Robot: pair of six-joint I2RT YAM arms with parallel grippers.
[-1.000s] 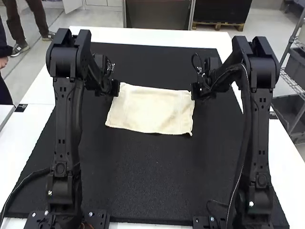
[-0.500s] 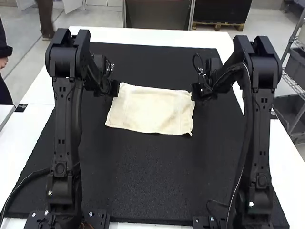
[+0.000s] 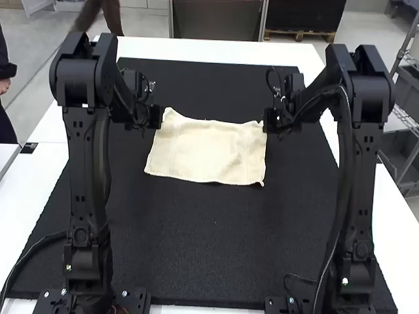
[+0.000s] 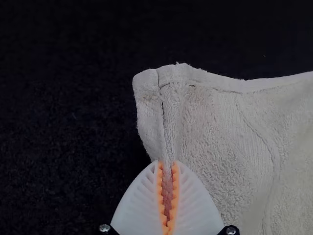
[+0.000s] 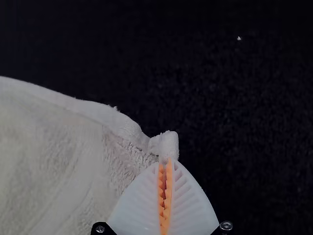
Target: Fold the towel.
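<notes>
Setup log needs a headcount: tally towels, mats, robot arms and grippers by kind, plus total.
Cream towel: 1
Black mat: 1
Robot arms: 2 (left arm, right arm)
Grippers: 2 (left gripper, right gripper)
Total: 6

You've got a white tbl (image 3: 216, 50) w/ a blk mat (image 3: 196, 255) on it; past it, gray flr (image 3: 147, 26), a wood pallet (image 3: 298, 34) under a dk block (image 3: 306, 14), & wire shelving (image 3: 403, 116) on your R.

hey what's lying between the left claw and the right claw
The cream towel spans the stretch between the left claw and the right claw, as the high view shows; each claw grips it near a far corner.
</notes>
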